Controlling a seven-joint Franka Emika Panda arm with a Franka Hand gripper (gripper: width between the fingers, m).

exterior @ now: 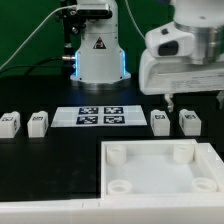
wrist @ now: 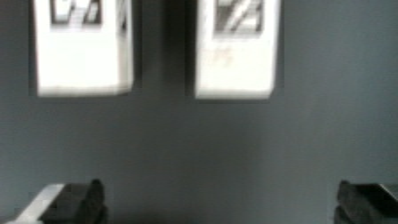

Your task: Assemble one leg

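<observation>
Four small white legs with tags lie on the black table in the exterior view: two on the exterior view's left (exterior: 10, 124) (exterior: 38, 123) and two on its right (exterior: 159, 122) (exterior: 189, 122). The large white square panel (exterior: 160, 170) with round corner sockets lies at the front. My gripper (exterior: 195, 100) hangs above the two right legs, open and empty. In the wrist view the two legs (wrist: 84, 50) (wrist: 237, 48) lie side by side on the dark table, beyond my fingertips (wrist: 71, 203), which stand wide apart with nothing between them.
The marker board (exterior: 98, 116) lies flat between the two pairs of legs. The robot's white base (exterior: 97, 50) stands behind it. Cables run along the back of the table.
</observation>
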